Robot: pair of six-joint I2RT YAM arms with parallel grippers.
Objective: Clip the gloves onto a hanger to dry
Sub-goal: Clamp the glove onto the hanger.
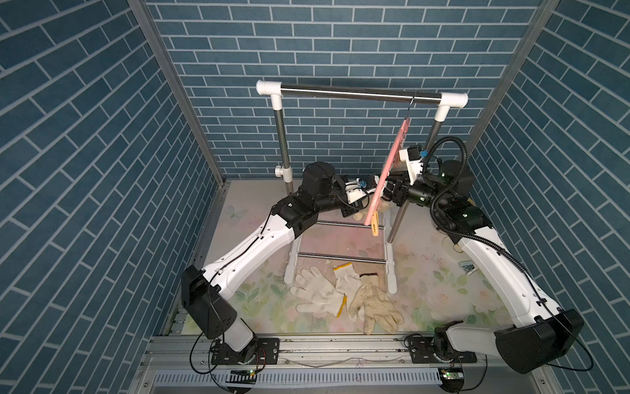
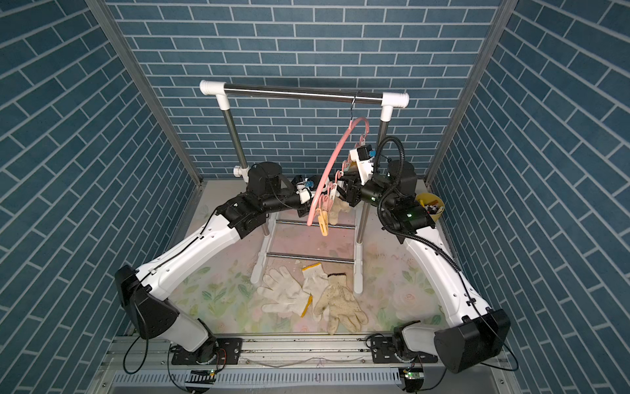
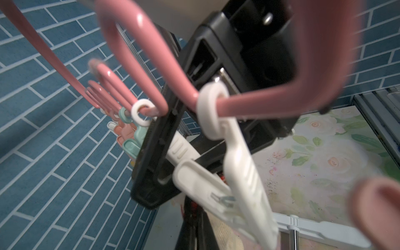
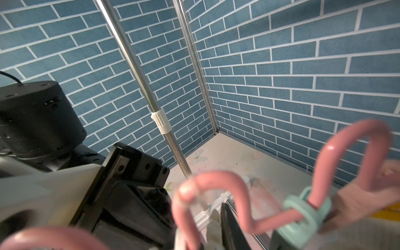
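The pink hanger (image 1: 392,160) (image 2: 327,170) hangs by its dark hook from the rack bar, tilted, with pastel clips along its lower edge. Both grippers meet at its lower part. My left gripper (image 2: 301,211) (image 3: 194,216) has its fingers together on a cream glove (image 3: 225,233) (image 2: 337,211) that dangles under the hanger. My right gripper (image 2: 341,191) (image 4: 207,238) reaches in from the other side, shut on the handles of a white clip (image 3: 244,173). Three more gloves (image 1: 320,293) (image 1: 371,303) lie flat on the mat at the front; the right one is stained.
The steel-tube rack (image 1: 358,92) (image 2: 300,91) stands mid-table, its white feet and cross bars (image 1: 341,257) just behind the lying gloves. A yellow cup (image 2: 430,204) sits behind the right arm. A yellow clip (image 1: 375,223) dangles at the hanger's low end. Brick-patterned walls close three sides.
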